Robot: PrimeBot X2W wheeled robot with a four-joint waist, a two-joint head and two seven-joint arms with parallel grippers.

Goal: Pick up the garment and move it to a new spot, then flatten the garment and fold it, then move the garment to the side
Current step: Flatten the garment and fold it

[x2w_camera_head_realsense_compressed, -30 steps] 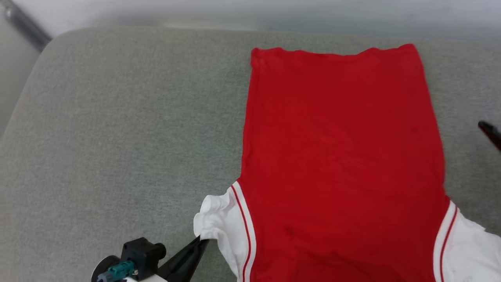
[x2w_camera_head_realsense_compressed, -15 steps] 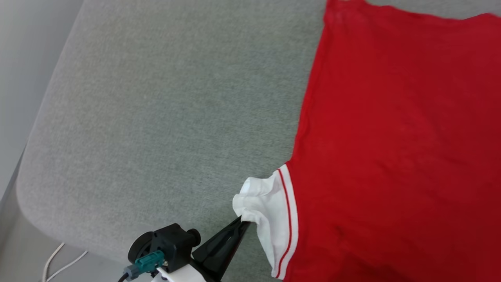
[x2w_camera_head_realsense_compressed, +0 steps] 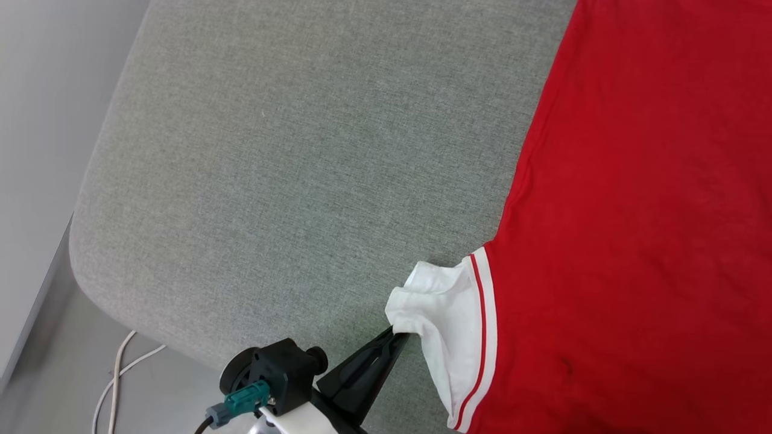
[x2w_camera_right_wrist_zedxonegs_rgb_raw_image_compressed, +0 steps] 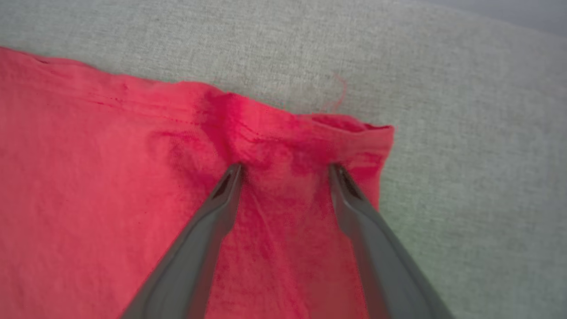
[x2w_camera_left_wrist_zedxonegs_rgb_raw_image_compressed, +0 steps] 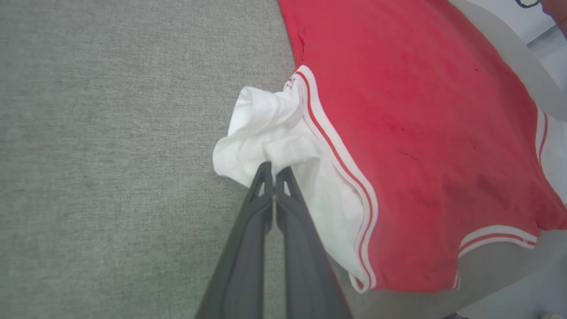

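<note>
The garment (x2w_camera_head_realsense_compressed: 633,211) lies spread flat on the grey cushion with its plain red side up, at the right of the head view. Its white sleeve (x2w_camera_head_realsense_compressed: 440,307) with red-striped trim is bunched up. My left gripper (x2w_camera_head_realsense_compressed: 399,333) is shut on that sleeve's edge; the left wrist view shows the two fingers (x2w_camera_left_wrist_zedxonegs_rgb_raw_image_compressed: 274,167) pressed together on the white cloth (x2w_camera_left_wrist_zedxonegs_rgb_raw_image_compressed: 266,128). In the right wrist view my right gripper (x2w_camera_right_wrist_zedxonegs_rgb_raw_image_compressed: 285,168) is open, both fingertips resting on the wrinkled red corner of the garment (x2w_camera_right_wrist_zedxonegs_rgb_raw_image_compressed: 110,177) near its hem.
The grey cushion (x2w_camera_head_realsense_compressed: 301,150) stretches left of the garment, and its rounded edge runs down the left side. Below that edge is the floor with a white cable (x2w_camera_head_realsense_compressed: 117,374). A pale wall (x2w_camera_head_realsense_compressed: 36,120) stands at the far left.
The head camera has swung, so the whole picture shifted and the garment now sits further right. My left gripper stays shut on the sleeve throughout.
</note>
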